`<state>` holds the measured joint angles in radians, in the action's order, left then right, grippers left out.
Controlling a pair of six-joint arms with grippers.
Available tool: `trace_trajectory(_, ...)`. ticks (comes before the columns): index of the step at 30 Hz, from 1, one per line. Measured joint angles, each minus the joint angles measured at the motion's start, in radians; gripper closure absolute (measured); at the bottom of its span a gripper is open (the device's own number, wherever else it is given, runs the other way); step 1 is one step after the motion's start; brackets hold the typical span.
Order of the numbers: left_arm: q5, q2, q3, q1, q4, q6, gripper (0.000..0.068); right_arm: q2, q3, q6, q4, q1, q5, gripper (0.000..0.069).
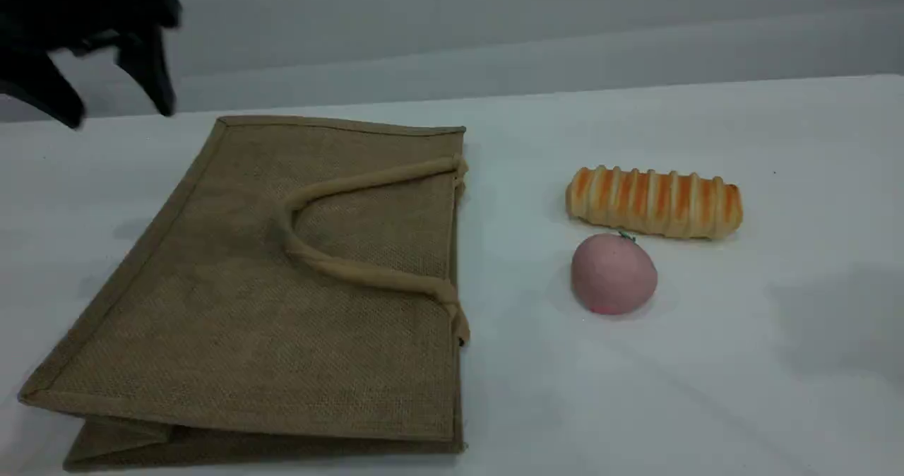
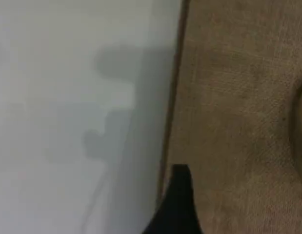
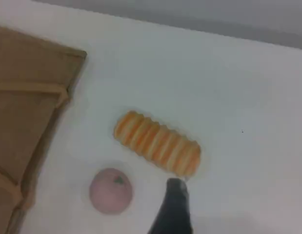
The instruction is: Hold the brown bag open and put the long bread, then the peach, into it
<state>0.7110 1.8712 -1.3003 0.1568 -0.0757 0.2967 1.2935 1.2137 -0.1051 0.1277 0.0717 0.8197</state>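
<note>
Left gripper (image 1: 116,112): motion-blurred in scene view, arm cut by top and left edges.
Brown bag (image 1: 282,299): lower edge just above bottom of scene view; mouth lying closed, interior hidden; out of focus in left wrist view, weave smeared, cut by right edge.
Right gripper (image 3: 176,187): only one fingertip visible, other jaw out of frame.
Peach (image 3: 110,190): small green stem visible.

no readable text, labels, brands, numbers or signs on anything shown
</note>
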Motion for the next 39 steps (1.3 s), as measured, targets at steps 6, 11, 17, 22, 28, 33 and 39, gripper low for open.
trace_trajectory(6,-0.01,0.084,-0.057,0.036,0.03,0.024,0.0098,0.0,0.0,0.0,0.0,0.0,-0.002,0.0122)
trace_trajectory(11,-0.01,0.153,-0.135,0.068,0.029,0.024,0.0098,0.0,0.0,0.0,0.0,0.0,-0.001,0.0122)
trace_trajectory(17,0.026,0.251,-0.232,0.087,0.032,0.025,0.0098,0.0,0.0,0.0,0.0,0.0,0.0,0.0122)
trace_trajectory(22,0.038,0.326,-0.296,0.087,0.033,0.026,0.0098,0.0,0.0,0.0,0.0,0.0,0.001,0.0122)
trace_trajectory(28,0.04,0.405,-0.343,0.113,0.052,0.025,0.0098,0.0,0.0,0.0,0.0,0.0,0.001,0.0122)
trace_trajectory(33,0.038,0.439,-0.354,0.137,0.054,0.024,0.0098,0.0,0.0,0.0,0.0,0.0,0.001,0.0122)
trace_trajectory(39,0.05,0.473,-0.358,0.149,0.054,0.023,0.0098,0.0,0.0,-0.001,-0.001,0.0,0.001,0.0122)
